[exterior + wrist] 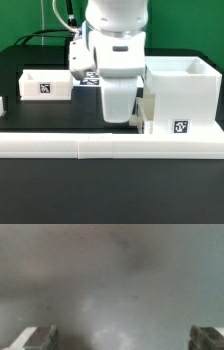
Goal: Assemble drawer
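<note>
The drawer's large white boxy housing [181, 95] stands at the exterior view's right, open at the top, with a square tag on its front. One small white tray [46, 84] with a tag sits at the left. My gripper [124, 118] hangs low over the table just left of the housing, with a smaller white part [145, 108] between them. In the wrist view the gripper [122, 339] is open, its fingertips [38, 338] far apart, with only a blurred pale grey surface between them. I cannot tell what that surface is.
A long low white border wall [100, 148] runs across the front of the black table [60, 190]. Another white piece [2, 104] shows at the left edge. Cables hang behind the arm at the back.
</note>
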`<state>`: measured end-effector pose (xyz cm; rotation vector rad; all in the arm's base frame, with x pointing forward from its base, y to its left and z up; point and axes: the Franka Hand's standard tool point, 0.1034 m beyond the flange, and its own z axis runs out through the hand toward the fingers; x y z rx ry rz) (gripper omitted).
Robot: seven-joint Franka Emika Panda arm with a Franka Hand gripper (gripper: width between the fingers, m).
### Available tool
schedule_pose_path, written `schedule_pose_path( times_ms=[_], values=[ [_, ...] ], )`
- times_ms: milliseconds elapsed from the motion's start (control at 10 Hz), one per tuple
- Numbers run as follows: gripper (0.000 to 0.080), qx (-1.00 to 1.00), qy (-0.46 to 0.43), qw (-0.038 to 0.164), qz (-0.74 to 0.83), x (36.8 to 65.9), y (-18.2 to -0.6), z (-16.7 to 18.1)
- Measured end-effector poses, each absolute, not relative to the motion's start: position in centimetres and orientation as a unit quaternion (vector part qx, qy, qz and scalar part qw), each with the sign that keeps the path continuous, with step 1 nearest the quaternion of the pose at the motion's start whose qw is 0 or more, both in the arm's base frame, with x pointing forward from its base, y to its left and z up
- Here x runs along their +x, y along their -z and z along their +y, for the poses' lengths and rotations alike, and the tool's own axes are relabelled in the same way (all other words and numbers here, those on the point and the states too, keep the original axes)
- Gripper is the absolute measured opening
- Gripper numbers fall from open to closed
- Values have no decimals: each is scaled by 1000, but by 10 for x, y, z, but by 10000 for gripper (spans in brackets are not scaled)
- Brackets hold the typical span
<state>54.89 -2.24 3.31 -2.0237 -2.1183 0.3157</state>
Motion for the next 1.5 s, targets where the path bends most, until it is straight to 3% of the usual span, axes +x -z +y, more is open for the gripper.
schedule_pose_path(
  times_ms=[400, 600, 800, 1400, 1500],
  values=[
    [649, -724, -53, 55, -685, 542, -67, -63],
    [649, -747, -23, 40, -664, 518, -76, -74],
    [649, -758, -23, 41, -651, 489, -74, -74],
    [649, -829, -28, 38, -557, 491, -73, -75],
    [649, -865, -21, 28, -500, 483, -73, -83]
  ],
)
